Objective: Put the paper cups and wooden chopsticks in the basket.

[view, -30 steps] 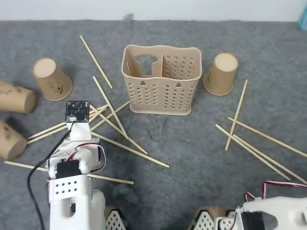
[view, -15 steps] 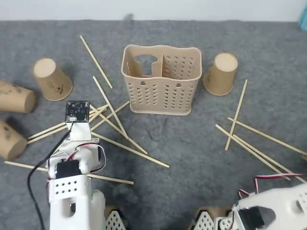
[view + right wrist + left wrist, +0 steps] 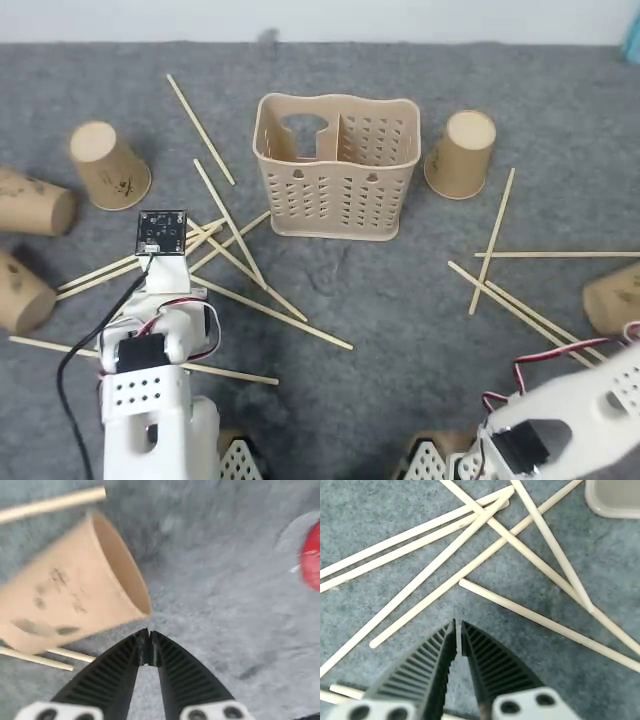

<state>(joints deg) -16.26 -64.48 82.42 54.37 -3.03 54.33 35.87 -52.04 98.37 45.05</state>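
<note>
The tan perforated basket (image 3: 338,165) stands at the centre back. One paper cup (image 3: 108,165) stands upside down to its left and another (image 3: 462,152) to its right. Two cups (image 3: 35,200) lie at the left edge, and one cup (image 3: 612,298) lies at the right edge. Wooden chopsticks (image 3: 230,225) are crossed left of the basket, and more chopsticks (image 3: 520,310) lie on the right. My left gripper (image 3: 458,624) is shut and empty, just short of the crossed chopsticks (image 3: 520,610). My right gripper (image 3: 149,633) is shut and empty, its tips close to the rim of the lying cup (image 3: 70,595).
Grey carpet (image 3: 400,320) covers the table. A red object (image 3: 311,555) sits to the right of the lying cup in the right wrist view. The left arm (image 3: 155,380) and the right arm (image 3: 570,420) rise from the front edge. Bare carpet lies in front of the basket.
The right arm swung toward the back. A lying cup came into the high view at the right edge, and one chopstick on the right turned to lie level. The left arm kept still.
</note>
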